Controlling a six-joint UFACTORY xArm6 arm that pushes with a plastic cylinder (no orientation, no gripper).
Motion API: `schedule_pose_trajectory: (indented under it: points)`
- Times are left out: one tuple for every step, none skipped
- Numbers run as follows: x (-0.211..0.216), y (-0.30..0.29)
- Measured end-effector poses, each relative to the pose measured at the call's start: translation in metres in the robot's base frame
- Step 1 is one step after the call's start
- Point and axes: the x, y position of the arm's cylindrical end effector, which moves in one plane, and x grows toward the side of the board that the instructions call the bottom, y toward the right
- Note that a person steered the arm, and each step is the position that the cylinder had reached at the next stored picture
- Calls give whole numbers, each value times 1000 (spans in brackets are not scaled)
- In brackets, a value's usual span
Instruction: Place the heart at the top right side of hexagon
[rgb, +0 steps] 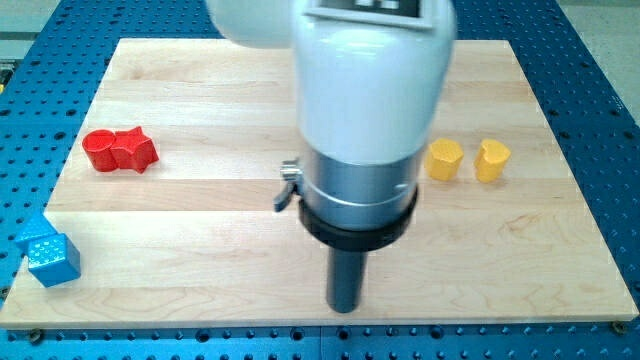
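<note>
Worktop: pale wooden board (200, 260) of glued planks, lying on a blue perforated table (590, 60) that shows past its edges.

Arm: a bulky white housing (370, 70) comes down from the top edge over the board's middle, then a silver collar (358, 185) and a black ring (358, 225) – it hides a fair part of the board behind it.

My tip: the dark rod ends at (344, 307), near the bottom edge, a little right of centre. It touches no block; all of them lie well apart from it.

Claw: there is none on this arm – only the plain rod, so nothing is held or pinched.

Yellow heart: (491, 160), near the right edge, about halfway between top and bottom edges; the notch reads at its upper side.

Yellow hexagon: (445, 159), just beside the heart, on the side towards the board's middle. A narrow gap shows between them. The two sit level with each other, so the heart is at the hexagon's right, not above it.

Red blocks: two pieces (100, 150) and (136, 150) touching each other near the left edge, upper half; their exact shapes are hard to read.

Blue block: a cube-like piece (48, 255) at the bottom left corner, just inside the left edge.
</note>
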Motion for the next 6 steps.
schedule_pose_trajectory:
  points:
    - [-3,24]
    - [-33,28]
    - [-74,93]
    - [-110,154]
    - [-148,177]
    - [-179,213]
